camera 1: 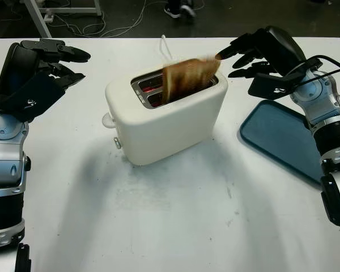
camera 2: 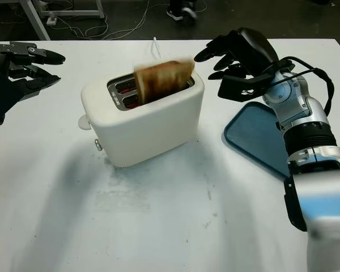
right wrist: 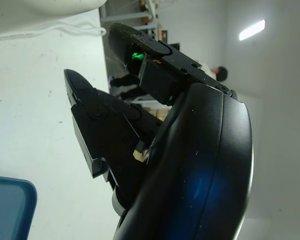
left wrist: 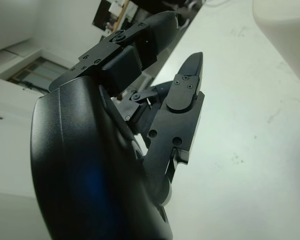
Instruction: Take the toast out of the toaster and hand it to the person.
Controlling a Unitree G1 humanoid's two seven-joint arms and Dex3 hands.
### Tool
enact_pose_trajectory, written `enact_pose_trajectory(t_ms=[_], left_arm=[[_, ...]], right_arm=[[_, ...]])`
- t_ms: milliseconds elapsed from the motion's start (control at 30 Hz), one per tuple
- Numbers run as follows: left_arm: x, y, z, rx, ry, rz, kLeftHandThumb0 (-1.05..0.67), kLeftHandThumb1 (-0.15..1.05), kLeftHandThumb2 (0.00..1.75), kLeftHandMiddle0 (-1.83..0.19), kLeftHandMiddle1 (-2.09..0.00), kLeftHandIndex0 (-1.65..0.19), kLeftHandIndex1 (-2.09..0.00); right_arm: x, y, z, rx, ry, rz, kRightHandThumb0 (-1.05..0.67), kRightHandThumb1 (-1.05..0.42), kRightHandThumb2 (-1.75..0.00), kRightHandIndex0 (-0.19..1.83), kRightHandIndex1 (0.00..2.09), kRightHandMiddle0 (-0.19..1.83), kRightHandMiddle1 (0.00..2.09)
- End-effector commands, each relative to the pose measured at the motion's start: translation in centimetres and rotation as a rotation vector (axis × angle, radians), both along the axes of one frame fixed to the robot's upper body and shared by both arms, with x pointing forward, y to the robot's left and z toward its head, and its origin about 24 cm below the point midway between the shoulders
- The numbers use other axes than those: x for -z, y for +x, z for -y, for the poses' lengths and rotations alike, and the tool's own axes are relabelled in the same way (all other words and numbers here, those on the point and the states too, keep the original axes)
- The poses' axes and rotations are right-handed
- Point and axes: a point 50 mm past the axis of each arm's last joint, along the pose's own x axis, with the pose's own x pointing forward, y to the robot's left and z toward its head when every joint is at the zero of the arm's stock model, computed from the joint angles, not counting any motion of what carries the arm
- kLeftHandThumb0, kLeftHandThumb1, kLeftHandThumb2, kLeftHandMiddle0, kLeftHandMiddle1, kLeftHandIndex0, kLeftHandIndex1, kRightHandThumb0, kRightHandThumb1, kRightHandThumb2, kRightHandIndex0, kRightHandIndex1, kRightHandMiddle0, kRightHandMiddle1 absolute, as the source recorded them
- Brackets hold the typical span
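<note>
Currently, the right hand [camera 1: 238, 56] is reaching in from the far right side, its forearm angling up over the blue tray [camera 1: 283, 139]. Its fingers are extending toward the toast [camera 1: 187, 76], and one fingertip [camera 1: 221, 55] is sitting at the slice's upper corner; whether it is touching cannot be told. The hand is open and gripping nothing. The toast is standing tilted and partly raised out of the front slot of the white toaster [camera 1: 164, 122], just beside this hand.

The left hand [camera 1: 62, 62] is hovering open above the white table [camera 1: 175, 226], well apart from the toaster's lever end, holding nothing.

Bare tabletop is lying between the left hand and the toaster, and across the whole near side. The tray is lying flat directly under the right forearm, near the toaster's right end. A white cord [camera 1: 165, 48] is running off behind the toaster toward the table's far edge.
</note>
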Motion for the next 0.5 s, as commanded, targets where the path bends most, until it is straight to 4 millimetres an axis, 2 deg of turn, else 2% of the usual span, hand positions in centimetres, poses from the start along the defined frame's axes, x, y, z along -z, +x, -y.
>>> enact_pose_trajectory(t_ms=[0, 167, 333, 467], left_arm=[[0.3, -0.1, -0.1, -0.005, 0.017, -0.001, -0.12, 0.84, 0.0, -0.84, -0.85, -1.0, -0.24], [0.3, -0.1, -0.1, -0.006, 0.0, -0.008, -0.12, 0.84, 0.0, -0.82, -0.86, -0.99, -0.24], [0.2, -0.1, 0.0, -0.002, 0.01, -0.001, -0.11, 0.85, 0.0, -0.82, -0.86, -0.99, -0.24], [0.2, -0.1, -0.1, 0.005, 0.006, -0.004, -0.11, 0.84, 0.0, -0.83, -0.87, -0.99, -0.24]], right_arm=[[-0.1, -0.2, 0.3, 0.003, -0.003, 0.018, -0.04, -0.66, 0.0, 1.35, 0.0, 1.11, 0.0], [-1.0, -0.2, 0.4, 0.014, 0.057, 0.038, 0.03, -0.66, 0.0, 1.32, 0.0, 1.12, 0.01], [-4.4, -1.4, -0.1, -0.055, 0.139, 0.178, -0.04, -0.65, 0.0, 1.18, 0.0, 1.07, 0.0], [-7.7, -3.1, -1.1, -0.111, 0.159, 0.265, -0.21, -0.6, 0.0, 1.08, 0.0, 0.99, 0.0]])
